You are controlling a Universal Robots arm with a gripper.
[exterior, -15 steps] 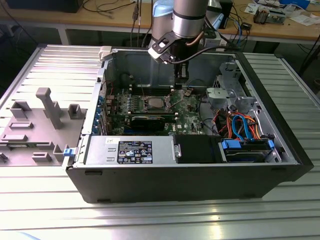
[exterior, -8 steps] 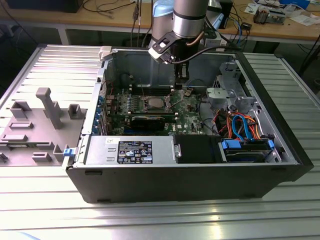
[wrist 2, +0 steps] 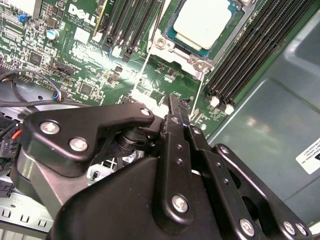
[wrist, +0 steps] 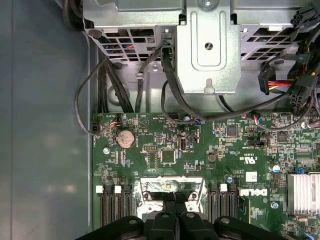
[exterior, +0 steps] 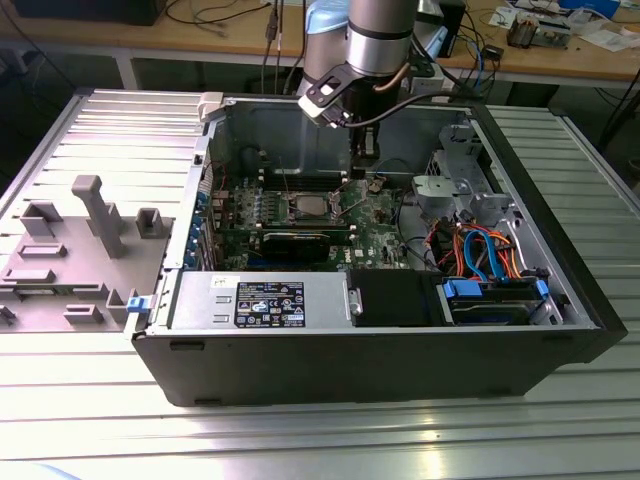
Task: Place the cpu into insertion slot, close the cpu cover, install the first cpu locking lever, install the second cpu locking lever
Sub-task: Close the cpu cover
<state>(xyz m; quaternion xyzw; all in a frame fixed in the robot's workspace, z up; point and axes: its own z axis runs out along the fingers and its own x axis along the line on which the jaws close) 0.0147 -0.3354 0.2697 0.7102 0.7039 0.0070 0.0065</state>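
Observation:
The cpu (wrist 2: 202, 22), with its plain silver top, lies flat in the insertion slot (wrist 2: 164, 44) on the green motherboard (wrist 2: 90, 75). A silver metal rim frames it. The cpu cover does not lie over it. In the exterior view the cpu (exterior: 308, 208) sits mid-board inside the open case. My gripper (wrist 2: 173, 102) hangs just above the board beside the slot, fingers shut together with nothing between them. In the first wrist view the gripper (wrist: 175, 200) hides part of the slot's rim (wrist: 150, 187). From outside, the gripper (exterior: 360, 175) stands to the exterior view's right of the cpu.
Black memory slots (wrist 2: 250, 55) flank the socket. A long black expansion card (exterior: 300, 243) lies nearer the case front. A metal drive cage (wrist: 207, 45) with black cables (wrist: 105, 85) stands close by. Coloured cables (exterior: 480, 250) fill the case's right. A grey fixture tray (exterior: 70, 250) lies outside.

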